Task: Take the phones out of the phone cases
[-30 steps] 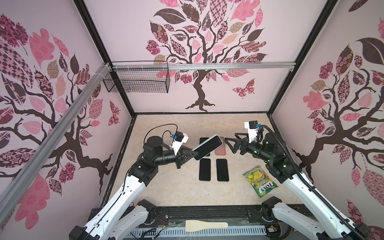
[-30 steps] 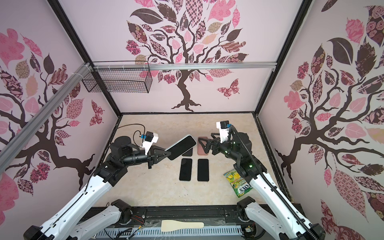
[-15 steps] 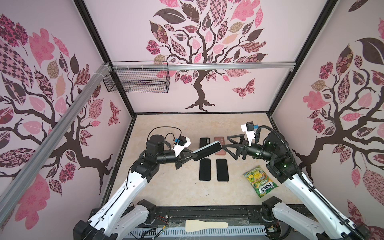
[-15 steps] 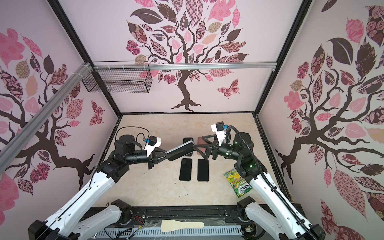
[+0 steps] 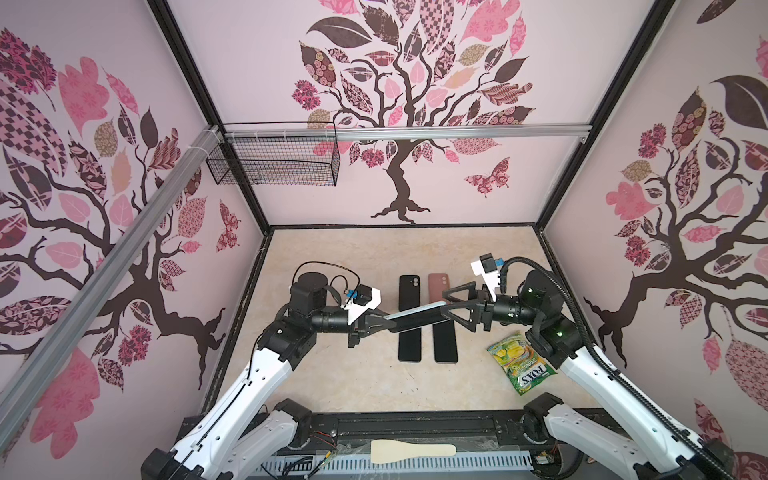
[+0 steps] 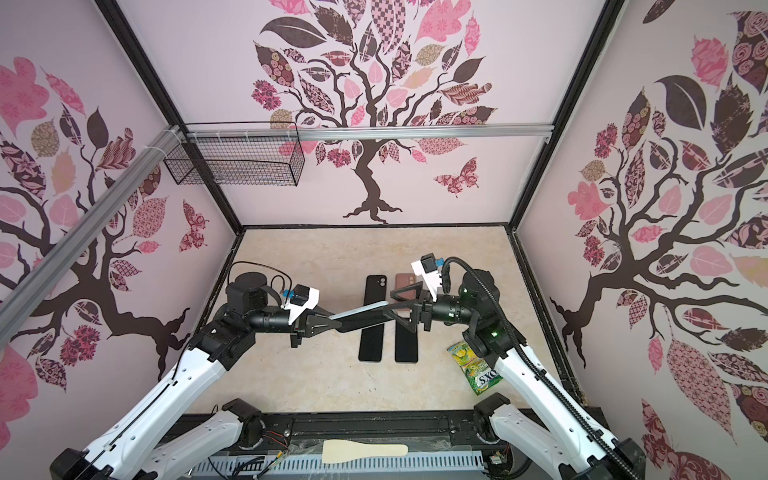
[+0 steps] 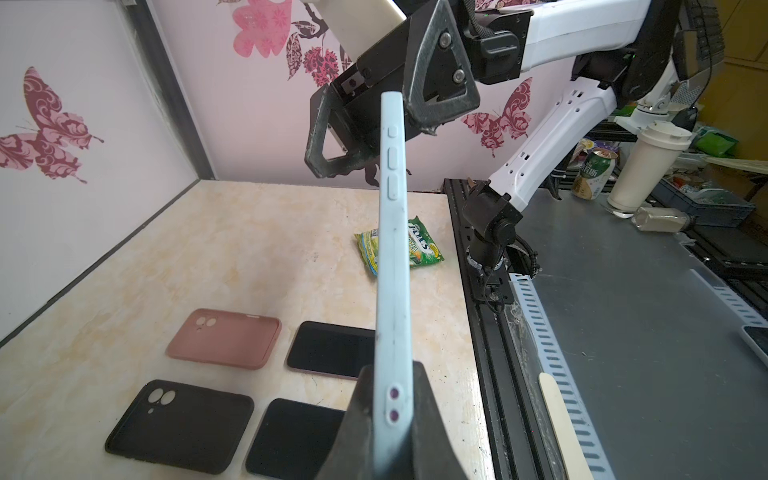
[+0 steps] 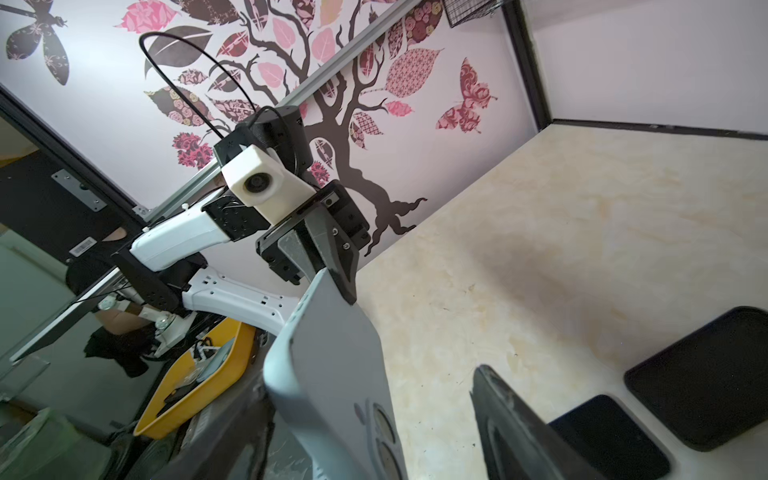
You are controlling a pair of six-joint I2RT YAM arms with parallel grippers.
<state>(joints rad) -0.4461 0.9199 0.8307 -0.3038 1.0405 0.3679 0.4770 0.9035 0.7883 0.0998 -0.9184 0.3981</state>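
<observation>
Right gripper (image 5: 448, 306) has swung in and is straddling the far end of the phone (image 5: 419, 323), its jaws closing but not touching yet on one side. Left gripper (image 7: 390, 415) is pinching the other end, holding it edge-up in the air above the table (image 5: 340, 374). The phone is still sitting in its blue case (image 7: 392, 249). A black case (image 7: 178, 419) and a pink case (image 7: 224, 338) are lying empty below, so only this removal seems left, barely begun.
</observation>
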